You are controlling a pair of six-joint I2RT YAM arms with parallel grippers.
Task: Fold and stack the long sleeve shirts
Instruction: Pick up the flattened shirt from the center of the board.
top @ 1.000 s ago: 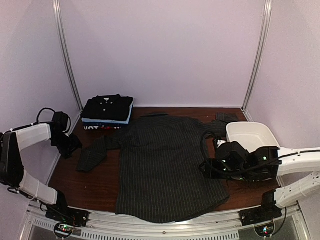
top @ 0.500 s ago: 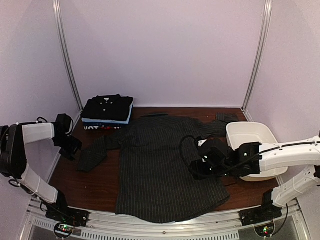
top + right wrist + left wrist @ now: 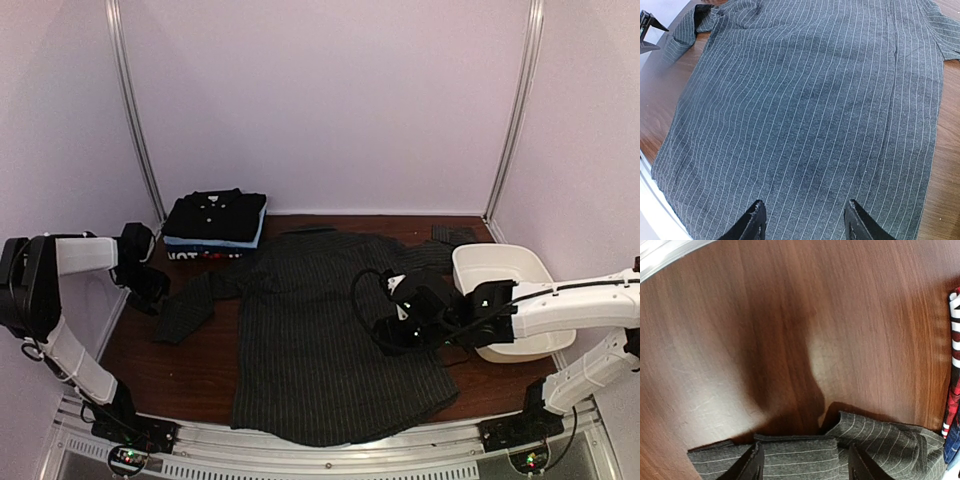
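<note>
Dark table (image 3: 190,370), pinstriped shirt (image 3: 320,340) flat on it — sleeve-fold step, I judge. My left hand (image 3: 804,467) gapes over its sleeve (image 3: 880,445), my right hand (image 3: 805,220) is wide above its middle; next, pinch the cuff.

A shirt (image 3: 320,340) lies spread across the middle of the worktop (image 3: 200,370). Behind its left sleeve sits a stack of folded shirts (image 3: 215,218). A tub (image 3: 500,265) stands at its right side.

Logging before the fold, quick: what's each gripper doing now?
Left gripper: open over the sleeve of the pinstriped shirt, holding nothing.
Right gripper: open over the pinstriped shirt, holding nothing.
</note>
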